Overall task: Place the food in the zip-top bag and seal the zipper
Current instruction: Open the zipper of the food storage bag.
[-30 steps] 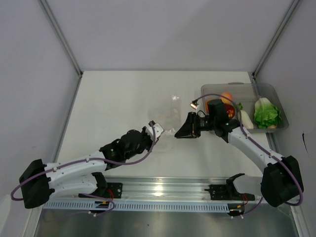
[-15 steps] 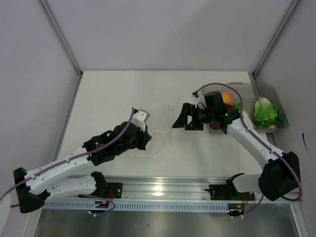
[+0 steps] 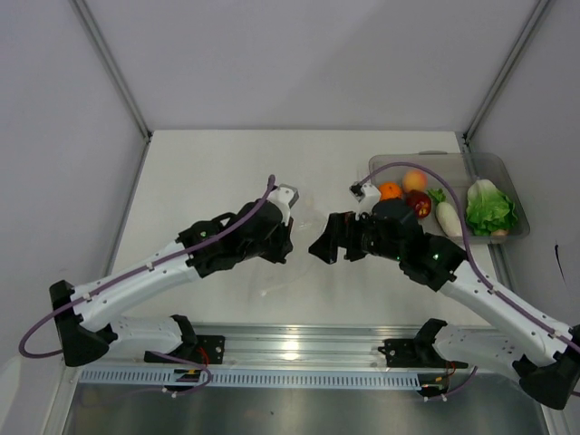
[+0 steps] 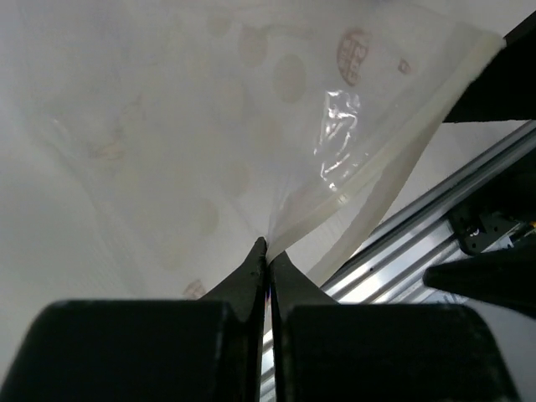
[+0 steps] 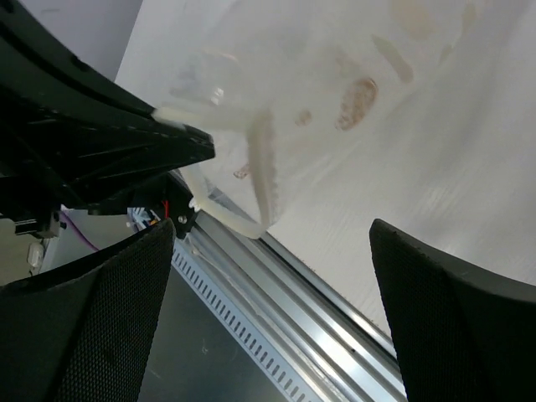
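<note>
Your left gripper (image 4: 266, 251) is closed tight on the bag (image 4: 251, 126). The fingers meet on the plastic at the zipper (image 4: 368, 176), with no gap between them. From that pinch the pouch spreads away over the table (image 3: 208, 181), near the middle of its near half. You cannot tell from these views whether the far part of the bag rests on the surface.

Your right gripper (image 3: 322, 246) stands just right of the left one, facing it. Its jaws are spread wide and hold nothing. In the right wrist view the zipper strips hang ahead of the two fingers, apart from both.

All the food sits in the tray (image 3: 489, 159) at the far right, well apart from the bag:
- The orange (image 3: 391, 190) is at the tray's left end.
- The peach (image 3: 415, 179) lies just beyond it.
- The red fruit (image 3: 420, 204) is beside them on the near side.
- The radish (image 3: 448, 217) lies in the middle.
- The cabbage (image 3: 490, 207) fills the right end.
- The beige piece (image 3: 499, 233) is at the cabbage's near edge.

There is no food in the bag, and the bag's mouth is not pressed shut along its length.
</note>
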{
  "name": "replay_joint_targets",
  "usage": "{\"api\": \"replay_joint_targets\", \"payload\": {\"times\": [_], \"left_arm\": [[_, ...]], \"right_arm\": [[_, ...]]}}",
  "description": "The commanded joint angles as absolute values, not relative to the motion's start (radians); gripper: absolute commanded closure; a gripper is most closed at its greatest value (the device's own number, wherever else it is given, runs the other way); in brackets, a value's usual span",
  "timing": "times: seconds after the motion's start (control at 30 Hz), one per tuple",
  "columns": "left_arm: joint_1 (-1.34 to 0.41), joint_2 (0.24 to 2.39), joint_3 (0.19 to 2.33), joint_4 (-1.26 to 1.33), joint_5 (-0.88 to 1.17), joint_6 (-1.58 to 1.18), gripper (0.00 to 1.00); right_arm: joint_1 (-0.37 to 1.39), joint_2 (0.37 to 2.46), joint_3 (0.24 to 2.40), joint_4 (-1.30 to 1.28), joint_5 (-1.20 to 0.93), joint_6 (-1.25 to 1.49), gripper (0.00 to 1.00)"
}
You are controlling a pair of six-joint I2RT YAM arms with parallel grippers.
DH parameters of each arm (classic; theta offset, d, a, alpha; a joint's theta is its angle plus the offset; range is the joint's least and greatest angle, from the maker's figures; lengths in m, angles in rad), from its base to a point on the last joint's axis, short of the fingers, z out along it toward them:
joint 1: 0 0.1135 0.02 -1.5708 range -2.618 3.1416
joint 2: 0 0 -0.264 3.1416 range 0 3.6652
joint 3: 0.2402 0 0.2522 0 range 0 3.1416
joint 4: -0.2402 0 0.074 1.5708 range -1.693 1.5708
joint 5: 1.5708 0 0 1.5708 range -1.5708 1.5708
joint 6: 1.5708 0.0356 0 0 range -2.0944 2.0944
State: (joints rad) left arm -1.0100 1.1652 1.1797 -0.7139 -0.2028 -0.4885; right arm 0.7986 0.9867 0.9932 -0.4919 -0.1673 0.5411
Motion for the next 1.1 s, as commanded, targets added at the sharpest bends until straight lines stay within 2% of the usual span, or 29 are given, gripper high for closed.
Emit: {"api": "replay_joint_targets", "payload": {"times": [0.0, 0.17, 0.37, 0.47, 0.5, 0.57, 0.6, 0.77, 0.83, 0.9, 1.07], "left_arm": [[-1.005, 1.198, 1.233, -0.759, -0.14, -0.544, 0.99], [-1.005, 1.22, 1.265, -0.769, -0.118, -0.569, 0.99], [-0.999, 1.218, 1.316, -0.778, -0.107, -0.549, 1.0], [-0.996, 1.233, 1.321, -0.784, -0.094, -0.503, 1.0], [-0.993, 1.236, 1.316, -0.785, -0.089, -0.493, 0.99], [-0.989, 1.226, 1.284, -0.779, -0.087, -0.476, 1.0], [-0.989, 1.22, 1.273, -0.763, -0.09, -0.476, 0.99], [-0.988, 1.189, 1.184, -0.712, -0.12, -0.492, 0.99], [-0.988, 1.19, 1.175, -0.701, -0.13, -0.5, 0.99], [-0.988, 1.198, 1.177, -0.7, -0.13, -0.506, 0.99], [-0.989, 1.223, 1.18, -0.666, -0.114, -0.517, 0.78]], "right_arm": [[0.868, 1.015, 0.968, -0.465, -0.022, 0.58, 0.01], [0.894, 1.106, 1.026, -0.505, 0.081, 0.595, 0.04], [0.897, 1.216, 1.049, -0.509, 0.239, 0.624, 0.19], [0.897, 1.246, 1.077, -0.486, 0.241, 0.608, 0.38], [0.897, 1.25, 1.097, -0.483, 0.235, 0.601, 0.49], [0.894, 1.272, 1.123, -0.492, 0.212, 0.601, 0.62], [0.894, 1.279, 1.137, -0.508, 0.203, 0.607, 0.77], [0.899, 1.29, 1.157, -0.506, 0.134, 0.658, 0.95], [0.907, 1.281, 1.157, -0.514, 0.143, 0.661, 1.0], [0.913, 1.276, 1.164, -0.534, 0.146, 0.667, 1.0], [0.92, 1.25, 1.169, -0.574, 0.164, 0.684, 1.0]]}}
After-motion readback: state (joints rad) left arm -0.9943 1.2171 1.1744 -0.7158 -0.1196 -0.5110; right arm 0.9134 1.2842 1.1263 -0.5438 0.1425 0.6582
